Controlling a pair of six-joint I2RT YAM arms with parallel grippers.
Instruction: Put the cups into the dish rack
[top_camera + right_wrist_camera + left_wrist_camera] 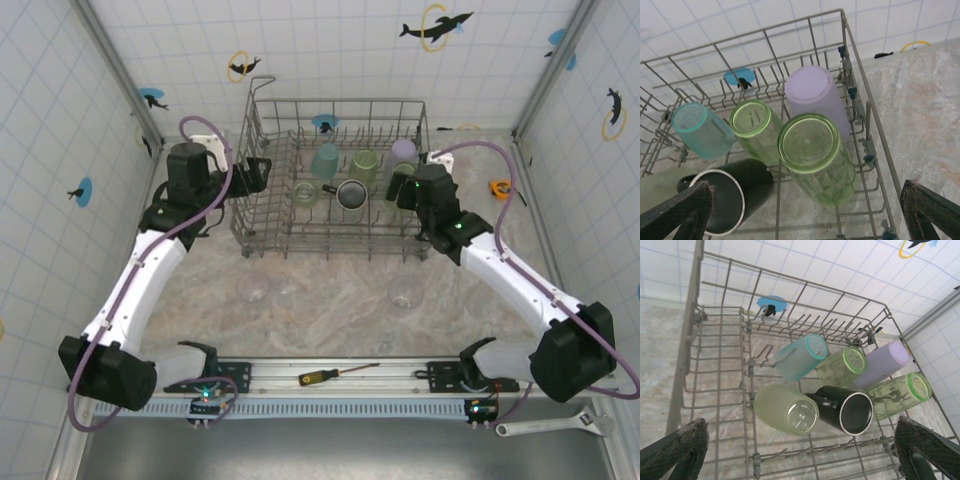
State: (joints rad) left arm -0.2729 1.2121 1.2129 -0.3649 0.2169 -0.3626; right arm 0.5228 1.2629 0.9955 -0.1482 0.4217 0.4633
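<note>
Arms stretch forward, elbows low, one wrist at each side of the rack (262, 120). My left pincer (255, 172) and right pincer (398, 186) stand wide apart, holding nothing. Six cups (326, 158) lie inside the rack; clear glasses (404, 293) stand on the worktop (330, 325) before it.

Top camera looks down from behind both arms (150, 280); wrist cameras closely share the dish rack (300, 228) beyond their fingers (675, 452).

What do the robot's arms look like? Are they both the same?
Yes, they match. The left arm and right arm have white tube-shaped links with chunky black joints. A purple cable loops along each. The left gripper and right gripper are black, with rough dark fingers.
</note>
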